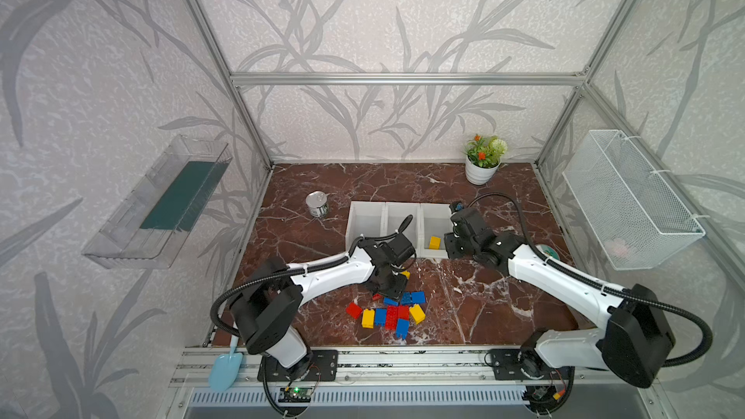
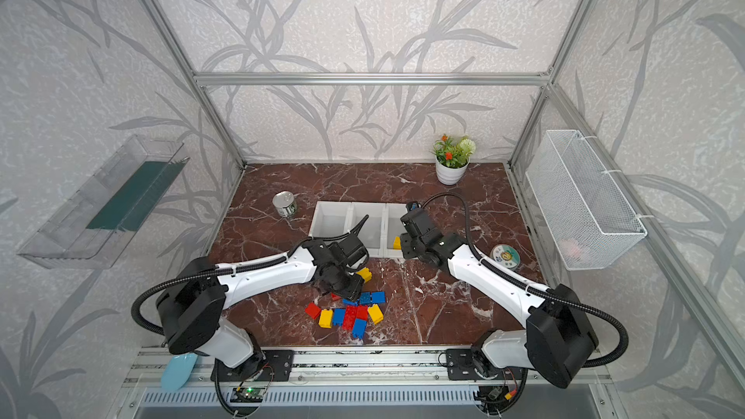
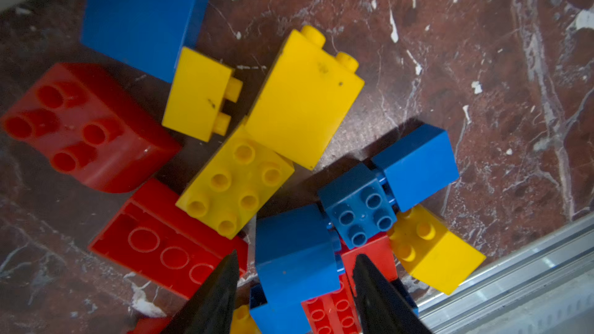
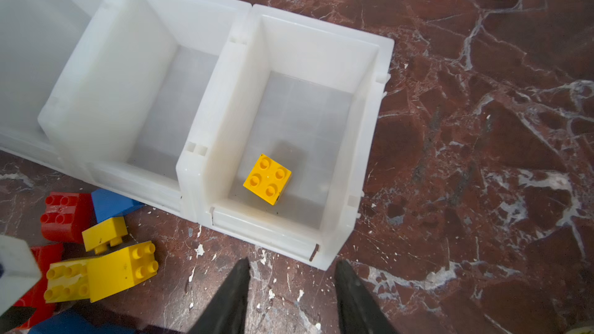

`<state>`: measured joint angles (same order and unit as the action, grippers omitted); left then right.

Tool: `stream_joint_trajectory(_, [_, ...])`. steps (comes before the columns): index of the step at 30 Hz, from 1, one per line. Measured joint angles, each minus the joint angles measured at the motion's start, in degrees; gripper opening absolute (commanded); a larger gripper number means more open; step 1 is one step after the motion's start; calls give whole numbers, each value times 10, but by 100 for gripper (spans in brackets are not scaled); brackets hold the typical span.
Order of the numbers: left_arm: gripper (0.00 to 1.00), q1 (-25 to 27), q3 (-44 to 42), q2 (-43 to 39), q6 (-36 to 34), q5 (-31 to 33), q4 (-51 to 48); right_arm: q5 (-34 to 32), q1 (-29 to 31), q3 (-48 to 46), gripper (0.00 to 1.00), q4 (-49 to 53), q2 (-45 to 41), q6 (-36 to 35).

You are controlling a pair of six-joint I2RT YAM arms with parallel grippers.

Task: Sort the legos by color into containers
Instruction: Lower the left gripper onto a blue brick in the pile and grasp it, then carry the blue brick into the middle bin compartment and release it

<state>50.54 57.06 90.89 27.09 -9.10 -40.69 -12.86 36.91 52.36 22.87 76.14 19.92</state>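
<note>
Red, blue and yellow legos (image 1: 389,314) lie in a loose pile on the marble table, in front of the three joined white containers (image 1: 387,205). My left gripper (image 3: 297,254) hangs low over the pile (image 2: 348,314), open. A blue brick (image 3: 295,245) stands between its fingers with a gap on each side. In both top views the left gripper (image 1: 389,288) hides part of the pile. One yellow brick (image 4: 267,179) lies in the rightmost container (image 4: 321,20); the other two look empty. My right gripper (image 4: 293,261) is open and empty above the table, just before that container's front lip.
A tin can (image 1: 317,204) stands left of the containers, a potted plant (image 1: 482,159) at the back right, a round disc (image 2: 505,255) by the right arm. A wire basket (image 1: 629,199) and a clear tray (image 1: 161,203) hang on the side walls. A blue scoop (image 1: 225,370) lies on the front rail.
</note>
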Motion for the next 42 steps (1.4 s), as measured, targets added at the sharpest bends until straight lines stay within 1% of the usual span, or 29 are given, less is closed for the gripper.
stream_joint_trajectory(4, [63, 2, 1, 8, 2, 1, -3, -2, 0, -9, 45, -1, -7, 0])
stream_joint_trajectory(9, [58, 5, 9, 24, 7, 0, -6, -2, 0, -23, 45, -1, -9, 0])
stream_joint_trajectory(14, [51, 7, 10, 41, 11, 0, -9, -2, 0, -25, 45, -1, -9, 2])
stream_joint_trajectory(18, [41, 7, 11, 45, 10, 1, -11, -2, 0, -25, 44, -1, -9, 3])
stream_joint_trajectory(21, [38, 8, 13, 45, 9, 4, -14, -2, 0, -26, 44, -1, -10, 3])
stream_joint_trajectory(27, [36, 9, 31, 36, -1, 23, -30, -2, 0, -27, 44, -1, -14, 3])
stream_joint_trajectory(32, [35, 5, 85, 21, -16, 62, -56, -3, 0, -27, 44, -1, -20, 3])
stream_joint_trajectory(36, [36, -10, 143, 18, -44, 99, -64, -8, 0, -27, 44, -1, -31, 3])
stream_joint_trajectory(42, [37, -83, 210, 30, -87, 126, -25, -17, 0, -27, 43, -1, -39, 2])
